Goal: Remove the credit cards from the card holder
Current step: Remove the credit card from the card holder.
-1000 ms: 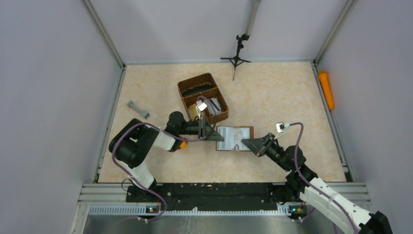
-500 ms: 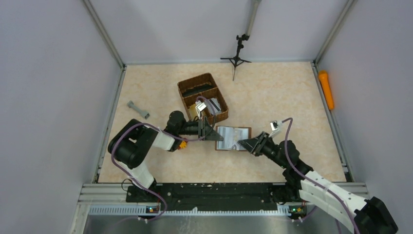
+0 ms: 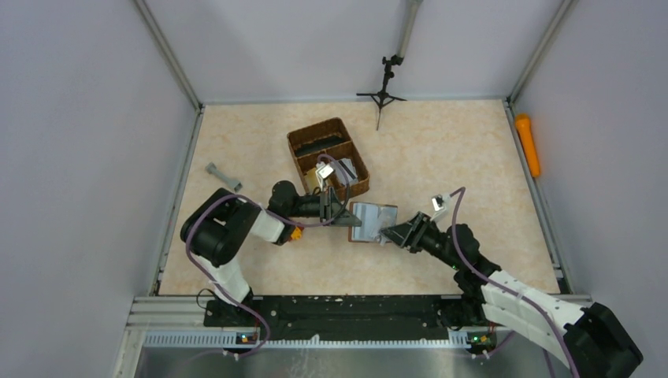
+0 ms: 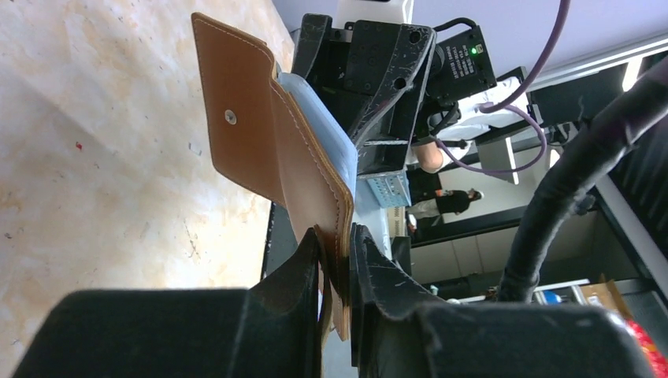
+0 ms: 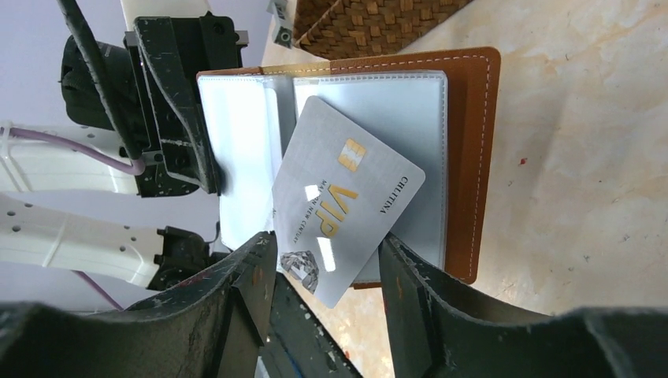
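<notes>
1. Card holder (image 3: 373,218), a small brown leather folding wallet with grey-silver clear sleeves, is held opened above the beige marbled table (image 3: 441,157), just in front of the brown woven basket (image 3: 315,126).
2. Left gripper (image 4: 335,244): I see it pinched tight onto the holder's left leather edge.
3. Credit card (image 5: 343,197), a thin silver rectangle lettered VIP, rests tilted across the sleeves and overhangs the edge facing the right arm.
4. Right gripper (image 5: 327,242): jaws parted, with the card's lower corner between them. I cannot tell whether they touch it.
</notes>
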